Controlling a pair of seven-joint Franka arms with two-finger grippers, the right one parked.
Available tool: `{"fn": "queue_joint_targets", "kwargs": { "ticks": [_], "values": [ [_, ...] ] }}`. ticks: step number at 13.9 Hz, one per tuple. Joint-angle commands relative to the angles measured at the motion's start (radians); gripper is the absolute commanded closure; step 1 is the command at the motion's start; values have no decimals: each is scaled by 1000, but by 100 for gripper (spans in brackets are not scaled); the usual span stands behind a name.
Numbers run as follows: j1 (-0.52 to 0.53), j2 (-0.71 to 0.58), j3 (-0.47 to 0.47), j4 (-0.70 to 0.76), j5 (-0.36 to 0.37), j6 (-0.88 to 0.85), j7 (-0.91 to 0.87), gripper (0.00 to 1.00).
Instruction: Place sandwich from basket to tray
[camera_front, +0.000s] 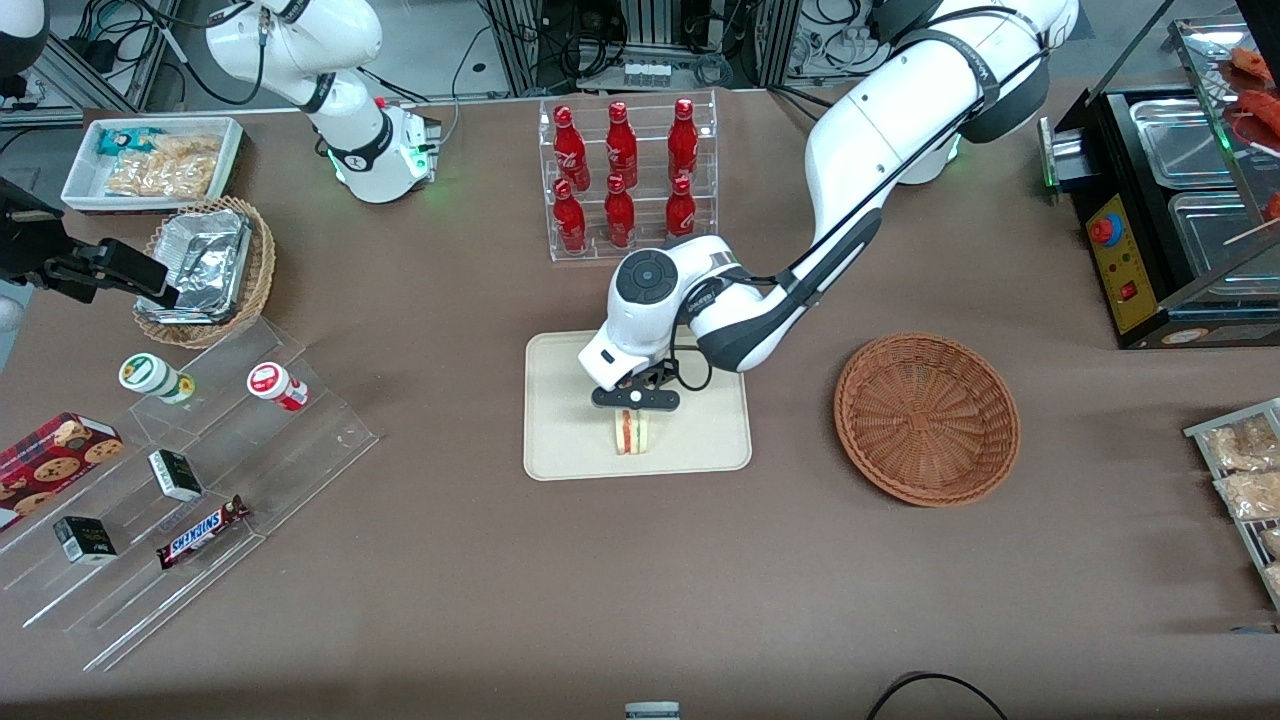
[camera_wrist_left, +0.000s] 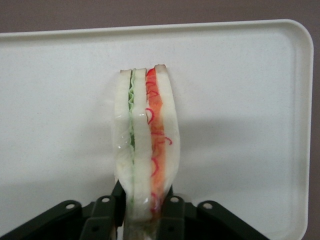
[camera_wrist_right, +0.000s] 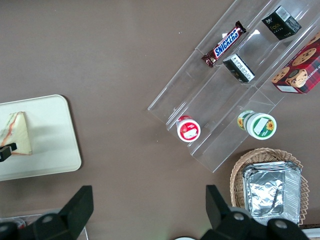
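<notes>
Cream tray (camera_wrist_left: 240, 75) under claw (camera_wrist_left: 142, 212)-pinched sandwich (camera_wrist_left: 145, 145), filling wrist-visible.

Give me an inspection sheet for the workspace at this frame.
Surface: brown table.
Job's things: triangular white-bread sandwich stands on the cream rectangular tray; round reddish-brown wicker basket holds nothing.
Clutter: acrylic rack of red bottles; clear stepped display with a Snickers bar; tan wicker basket with foil containers; white bin of snacks.
End effector: left end effector over the tray, shut on the sandwich.
Cables: black cable at the table edge nearest the front camera.
Surroundings: black food warmer with metal trays.
</notes>
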Motion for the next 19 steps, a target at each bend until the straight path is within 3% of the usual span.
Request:
{"fn": "queue_joint_targets", "kwargs": {
  "ticks": [1,5,11,14,15,19],
  "values": [
    [-8,-6,10,20,21,4,-39,0],
    [7,-110,12,1,21,-34,-114,0],
    [159,-404,7,-60,-6,-319,-256,0],
    [265,-524,6,-94,-94,-443,-229,0],
    [286,-553,6,-91,-98,-494,-185,0],
    [412,-653,9,-89,-239,-605,50,0]
  ]
}}
